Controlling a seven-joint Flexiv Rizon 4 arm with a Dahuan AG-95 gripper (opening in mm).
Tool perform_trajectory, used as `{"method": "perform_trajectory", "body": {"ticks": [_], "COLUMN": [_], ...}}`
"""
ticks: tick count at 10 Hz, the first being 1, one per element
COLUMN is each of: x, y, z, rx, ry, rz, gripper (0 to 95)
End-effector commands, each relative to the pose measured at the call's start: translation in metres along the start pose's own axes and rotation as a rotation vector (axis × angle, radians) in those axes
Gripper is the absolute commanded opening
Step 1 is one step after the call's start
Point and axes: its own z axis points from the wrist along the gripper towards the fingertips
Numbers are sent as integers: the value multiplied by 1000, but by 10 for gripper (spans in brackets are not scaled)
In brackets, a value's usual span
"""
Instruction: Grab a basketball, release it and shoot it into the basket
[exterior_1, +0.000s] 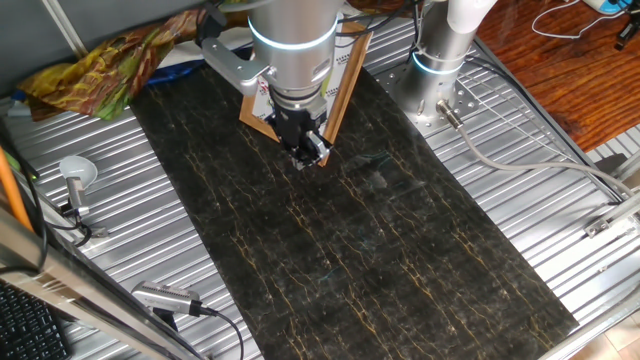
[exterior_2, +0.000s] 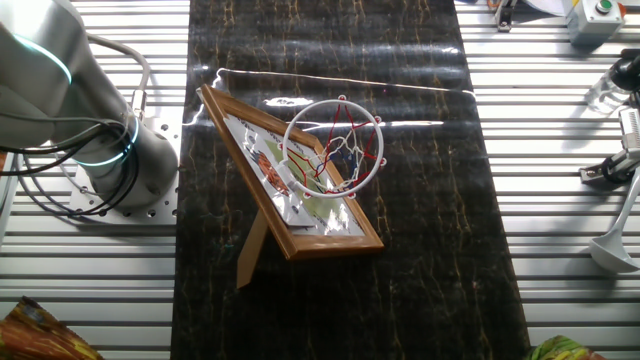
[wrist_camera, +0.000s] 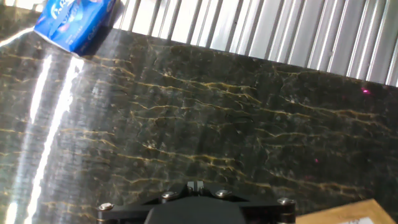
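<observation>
The basket's hoop (exterior_2: 335, 145), white with a red and white net, hangs on a wood-framed backboard (exterior_2: 300, 210) that stands tilted on the dark mat. In one fixed view only the backboard's wooden frame (exterior_1: 350, 75) shows behind the arm. My gripper (exterior_1: 311, 150) points down well above the mat, right in front of the backboard. In the hand view its fingertips (wrist_camera: 196, 185) sit pressed together with nothing orange between them. A corner of the frame (wrist_camera: 348, 214) shows at the lower right. The basketball shows in no view.
A dark marbled mat (exterior_1: 360, 250) covers the ribbed metal table (exterior_1: 120, 200). A blue packet (wrist_camera: 78, 22) lies at the mat's far edge. A second arm's base (exterior_1: 440, 60) stands beside the backboard. A crumpled coloured cloth (exterior_1: 100, 65) and small tools (exterior_1: 170, 298) lie at the sides.
</observation>
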Motion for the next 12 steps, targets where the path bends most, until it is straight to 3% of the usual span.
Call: {"method": "perform_trajectory", "body": {"ticks": [1, 3, 4, 6, 7, 8, 9, 10, 12], "x": [1, 1, 6, 11, 16, 27, 39, 62, 83], "y": [0, 0, 0, -2, -5, -10, -13, -11, -14], "z": [0, 0, -2, -1, 8, 24, 41, 68, 86], "rx": [2, 1, 4, 10, 29, 44, 28, -23, -17], "ry": [0, 1, -9, 5, 65, 66, 51, 35, 52], "rz": [0, -9, -91, -14, -12, -33, -32, 18, 23], "gripper": [0, 0, 0, 0, 0, 0, 0, 0, 0]}}
